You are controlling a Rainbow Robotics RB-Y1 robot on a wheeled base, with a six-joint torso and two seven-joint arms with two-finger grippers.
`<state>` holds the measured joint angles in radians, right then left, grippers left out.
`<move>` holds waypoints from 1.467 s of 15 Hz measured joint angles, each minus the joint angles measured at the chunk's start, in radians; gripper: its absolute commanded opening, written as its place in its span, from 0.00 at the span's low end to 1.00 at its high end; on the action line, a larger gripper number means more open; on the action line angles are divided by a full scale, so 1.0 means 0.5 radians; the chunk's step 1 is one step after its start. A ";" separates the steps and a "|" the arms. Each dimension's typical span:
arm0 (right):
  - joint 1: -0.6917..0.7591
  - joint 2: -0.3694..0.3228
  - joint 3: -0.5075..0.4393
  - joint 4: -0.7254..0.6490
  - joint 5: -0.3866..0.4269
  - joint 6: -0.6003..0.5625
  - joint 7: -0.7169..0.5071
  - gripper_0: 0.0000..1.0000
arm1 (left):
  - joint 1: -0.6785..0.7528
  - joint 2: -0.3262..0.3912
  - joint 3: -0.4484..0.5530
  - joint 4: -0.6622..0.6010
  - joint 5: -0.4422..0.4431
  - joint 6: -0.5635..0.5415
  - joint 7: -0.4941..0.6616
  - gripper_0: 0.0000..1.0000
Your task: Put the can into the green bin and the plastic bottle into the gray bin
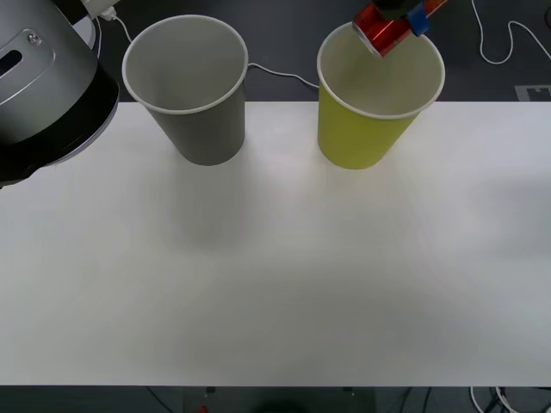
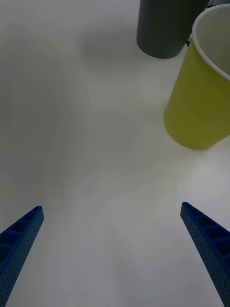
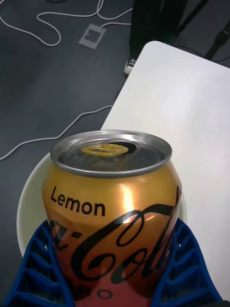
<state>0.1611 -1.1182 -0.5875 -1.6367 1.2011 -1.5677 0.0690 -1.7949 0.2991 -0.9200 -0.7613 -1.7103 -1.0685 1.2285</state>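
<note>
The can (image 1: 381, 33) hangs tilted over the far rim of the green bin (image 1: 362, 133), base pointing down toward the cup's mouth, clamped between the blue fingers of the left gripper (image 1: 405, 21) — this arm reaches in from the top of the front view. In the left wrist view the can (image 3: 112, 211) fills the lower frame: gold band w/ "Lemon" lettering, pull-tab top, a blue ribbed finger (image 3: 36, 273) pressed on each side, and the green bin's pale rim (image 3: 29, 201) showing beneath it.

The green bin stands upright near the bench's far edge, right of centre; the gray bin (image 1: 198, 112) stands upright near the same far edge, left of centre — the two cups are apart, not touching. Bench (image 1: 275, 275) is white.

The right gripper (image 2: 115, 254) hovers above the bench w/ its blue fingers (image 2: 206, 240) spread wide, holding nothing; its view takes in the green bin (image 2: 201, 110) and, beyond it, the gray bin (image 2: 163, 29).
</note>
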 measured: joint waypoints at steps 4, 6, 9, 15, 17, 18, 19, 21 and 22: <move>0.000 0.000 0.000 0.000 0.000 0.000 0.000 1.00 | 0.000 -0.044 -0.001 0.068 -0.015 0.036 0.000 0.00; 0.000 0.000 0.000 0.000 0.000 0.000 0.000 1.00 | 0.000 -0.049 -0.001 0.079 -0.017 0.058 0.000 0.05; 0.000 0.000 0.000 0.000 0.000 0.000 0.000 1.00 | 0.000 -0.048 -0.001 0.083 -0.004 0.080 0.000 0.94; 0.000 0.000 0.000 0.000 0.000 0.000 0.000 1.00 | -0.001 -0.038 0.002 0.086 0.041 0.072 0.003 1.00; 0.000 0.000 0.000 0.000 0.000 0.000 0.000 1.00 | -0.007 0.009 0.039 0.055 0.063 -0.003 0.001 1.00; 0.000 0.000 0.000 0.000 0.000 0.000 0.000 1.00 | -0.007 0.052 0.064 0.016 0.072 -0.059 0.000 1.00; 0.000 0.000 0.000 0.000 0.000 0.000 0.000 1.00 | -0.007 0.107 0.074 -0.035 0.085 -0.115 -0.002 1.00; 0.000 0.000 0.000 0.000 0.000 0.000 0.000 1.00 | -0.007 0.247 0.076 -0.143 0.148 -0.214 -0.030 1.00; 0.000 0.000 0.000 0.000 0.000 0.000 0.000 1.00 | -0.007 0.316 0.076 -0.171 0.219 -0.259 -0.072 1.00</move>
<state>0.1611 -1.1182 -0.5875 -1.6367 1.2011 -1.5677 0.0690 -1.7982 0.4572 -0.8822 -0.8470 -1.6008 -1.1982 1.1927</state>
